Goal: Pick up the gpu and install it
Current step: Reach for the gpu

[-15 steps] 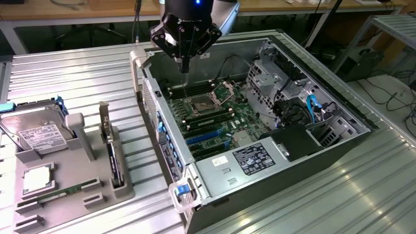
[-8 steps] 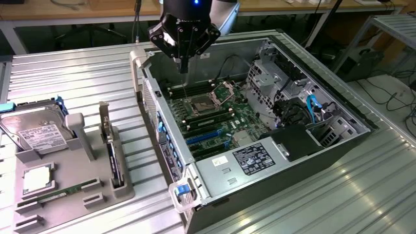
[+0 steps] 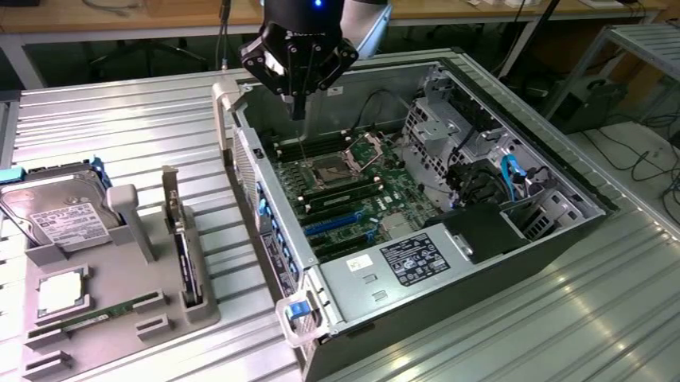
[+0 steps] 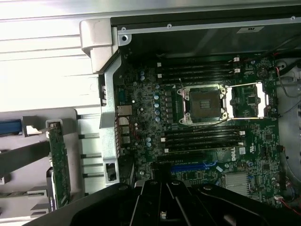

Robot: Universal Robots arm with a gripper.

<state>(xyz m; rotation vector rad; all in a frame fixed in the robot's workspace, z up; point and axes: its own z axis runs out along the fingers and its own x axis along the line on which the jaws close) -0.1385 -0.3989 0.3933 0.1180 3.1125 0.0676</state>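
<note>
One gpu [image 3: 184, 259] stands on its long edge in a grey holder [image 3: 200, 314] on the exterior view's left, well apart from the end effector [image 3: 299, 111]. The slot keeps the card upright, likely so its top edge is free to be gripped from above. It is thin, flat and rectangular. In the exterior view it looks like a dark sliver with a silver bracket rising at its far end. In the wrist view its green circuit face shows, dotted with small parts.

In the same holder, further to the exterior view's left, a hard drive [image 3: 59, 215] with a white label leans in its own cradle. A narrow RAM stick [image 3: 101, 312] stands on its long edge nearer the camera.

Just beside the holder, an open case [image 3: 579, 195] lies on its side on the ribbed metal surface [image 3: 127, 119]. This leaves the motherboard [image 3: 356, 187] facing up and reachable from above. Blue slots [image 3: 334, 224] sit near its middle, with no card in them, so installing has not begun.

The end effector hangs over the far end of the case, above the board. Its fingers appear closed together into a single narrow tip, and they hold nothing.
</note>
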